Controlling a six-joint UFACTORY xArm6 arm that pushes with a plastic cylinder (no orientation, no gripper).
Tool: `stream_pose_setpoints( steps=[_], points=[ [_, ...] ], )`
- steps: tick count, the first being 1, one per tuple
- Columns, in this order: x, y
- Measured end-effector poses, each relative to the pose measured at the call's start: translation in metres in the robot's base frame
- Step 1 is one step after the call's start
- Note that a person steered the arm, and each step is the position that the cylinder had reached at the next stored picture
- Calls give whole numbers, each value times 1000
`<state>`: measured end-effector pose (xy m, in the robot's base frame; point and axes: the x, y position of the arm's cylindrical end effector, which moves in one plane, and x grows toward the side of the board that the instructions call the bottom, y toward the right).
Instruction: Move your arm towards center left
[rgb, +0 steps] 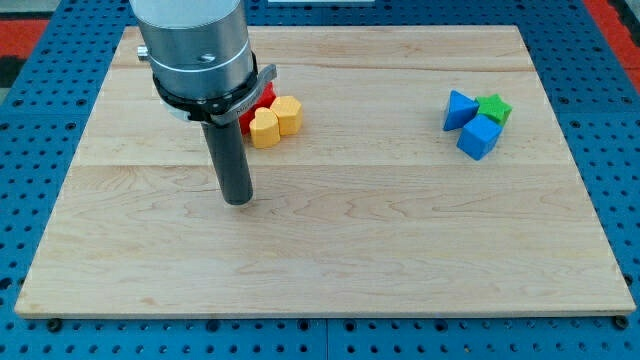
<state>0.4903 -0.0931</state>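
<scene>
My tip (238, 200) rests on the wooden board (330, 250), left of the middle. Just above and to its right sits a tight cluster: a yellow heart-like block (264, 128), a yellow hexagonal block (288, 115) and a red block (259, 104) partly hidden behind the arm's grey body (195, 45). The tip is apart from them, below and slightly to the left. At the view's right sits a second cluster: a blue triangular block (458, 109), a green star block (494, 108) and a blue cube (478, 137).
The board lies on a blue pegboard table (40, 120). A red area shows at the view's top corners (20, 30).
</scene>
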Motion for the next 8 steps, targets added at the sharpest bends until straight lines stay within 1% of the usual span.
stream_pose_setpoints(
  steps=[3,6,7,8],
  points=[
    [2,17],
    [4,13],
    [5,-3],
    [-8,-58]
  ],
)
